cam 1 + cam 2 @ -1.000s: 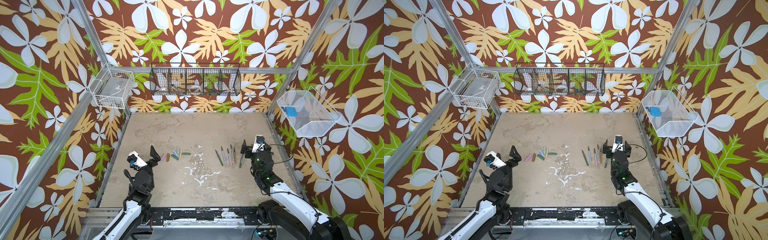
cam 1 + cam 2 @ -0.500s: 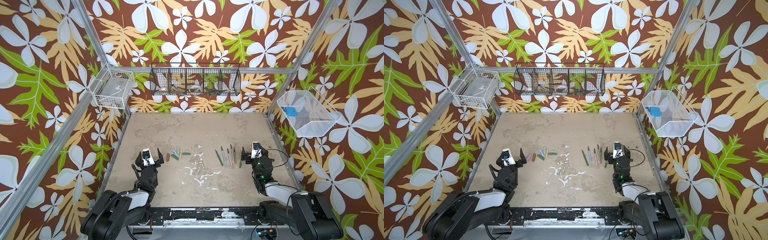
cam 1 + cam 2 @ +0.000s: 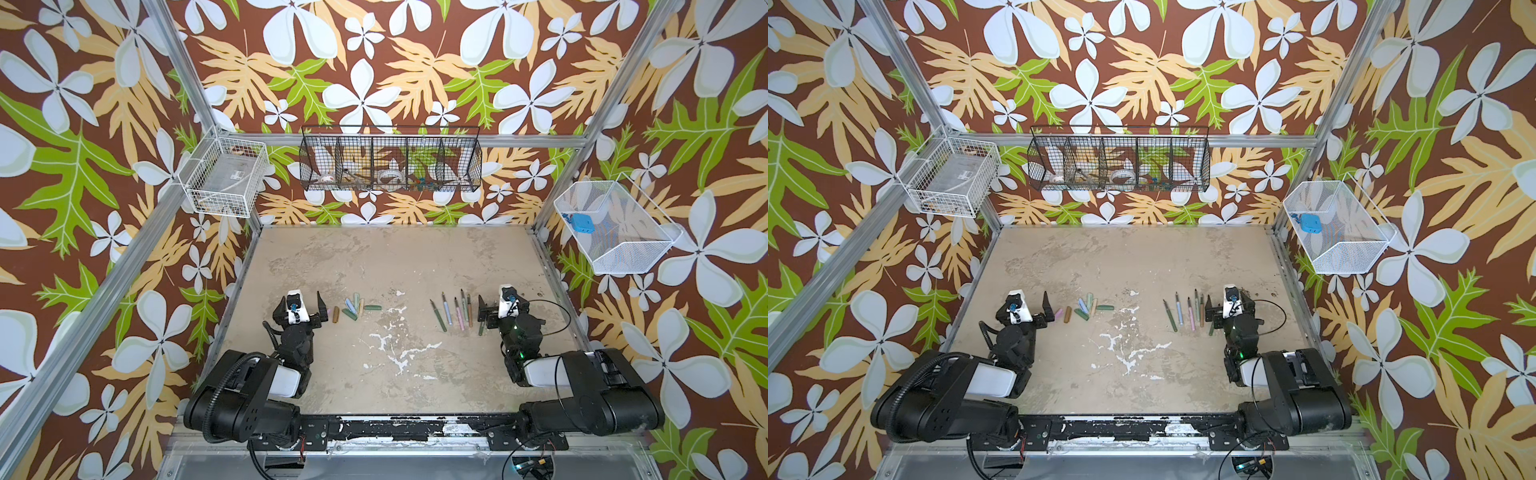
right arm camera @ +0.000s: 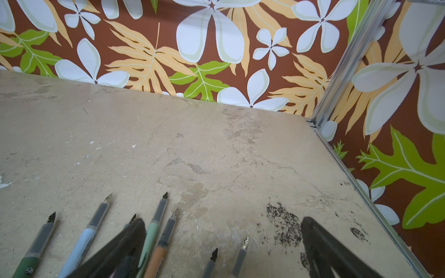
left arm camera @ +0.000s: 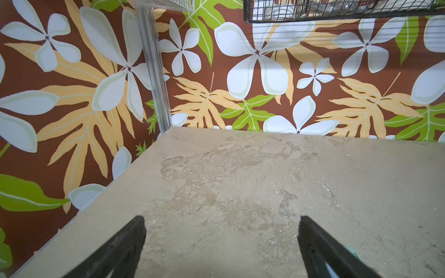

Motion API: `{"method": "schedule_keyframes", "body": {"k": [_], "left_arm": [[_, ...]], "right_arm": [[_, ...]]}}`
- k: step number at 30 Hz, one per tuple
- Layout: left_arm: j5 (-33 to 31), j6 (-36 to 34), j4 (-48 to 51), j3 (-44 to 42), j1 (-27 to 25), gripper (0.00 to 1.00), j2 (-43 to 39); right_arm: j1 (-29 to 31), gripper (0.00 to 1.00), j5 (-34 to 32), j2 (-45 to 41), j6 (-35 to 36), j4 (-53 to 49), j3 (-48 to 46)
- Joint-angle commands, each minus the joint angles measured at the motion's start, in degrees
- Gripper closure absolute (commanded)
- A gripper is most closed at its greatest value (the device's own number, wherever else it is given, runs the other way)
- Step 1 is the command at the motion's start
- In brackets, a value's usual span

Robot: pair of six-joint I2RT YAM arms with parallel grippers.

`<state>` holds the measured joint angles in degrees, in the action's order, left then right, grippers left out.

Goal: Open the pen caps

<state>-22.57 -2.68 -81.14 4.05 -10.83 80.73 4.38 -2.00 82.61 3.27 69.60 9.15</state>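
Basically the pen caps (image 3: 353, 309) lie loose in a small cluster on the bench (image 3: 395, 257), left of centre, all sep from the pen bodies (image 3: 455, 313), which sit in a row well apart on the right side. Caps prob v light, stiff hollow plastic, smooth + round, so likely to roll or squirt out of a pinch. Best taken across the barrel mid-length, clip turned away from the pads, modest squeeze. The left gripper (image 3: 302, 302) is spread wide w/ nothing in it, one finger just beside the pink cap (image 3: 328, 311). The right gripper (image 3: 503, 305) is also wide + empty, one finger overlapping the row's end; touching or not, can't tell. Both top views give the whole layout but are too small to check tips. Right wrist view shows bare dark nibs (image 4: 165, 195) close up, so uncapping looks done, plus black ink speckle (image 4: 284, 223) on the bench. Left wrist view: mostly bare bench btwn the fingers, caps nearly out of frame
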Motion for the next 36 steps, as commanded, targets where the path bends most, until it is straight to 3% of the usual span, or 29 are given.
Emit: {"method": "schedule_keyframes", "body": {"k": [1, 2, 4, 6, 7, 11, 15, 36], "left_arm": [[5.0, 1.8, -1.4, 1.2, 1.8, 0.0, 2.8], [5.3, 1.3, -2.3, 1.6, 1.8, 0.0, 4.2], [7.9, 2.8, 5.3, 3.1, 3.1, 0.0, 1.6], [8.5, 2.6, 2.1, 3.0, 3.4, 0.0, 3.4], [8.7, 3.1, 5.8, 3.7, 3.6, 0.0, 2.1], [8.4, 3.5, 4.4, 3.4, 3.9, 0.0, 2.4], [8.1, 3.5, 3.5, 3.1, 3.9, 0.0, 2.6], [7.9, 3.5, 3.1, 3.1, 3.9, 0.0, 2.8]], "right_arm": [[-0.6, 0.0, -0.9, 1.3, -1.8, 1.6, 1.1], [-1.0, 0.01, -0.1, 1.3, -2.1, 0.8, 1.4], [-2.2, 0.0, 1.7, 1.5, -2.9, -0.5, 2.3], [-2.7, 0.0, 1.5, 1.9, -3.5, -0.9, 2.8], [-2.9, 0.0, 1.5, 1.9, -3.7, -1.2, 2.9], [-3.0, 0.0, 1.4, 1.9, -4.0, -1.2, 2.9], [-3.0, 0.0, -3.2, 1.5, -5.8, -0.1, 2.0], [-3.0, 0.0, -3.5, 1.6, -5.7, -0.5, 2.3]]}}
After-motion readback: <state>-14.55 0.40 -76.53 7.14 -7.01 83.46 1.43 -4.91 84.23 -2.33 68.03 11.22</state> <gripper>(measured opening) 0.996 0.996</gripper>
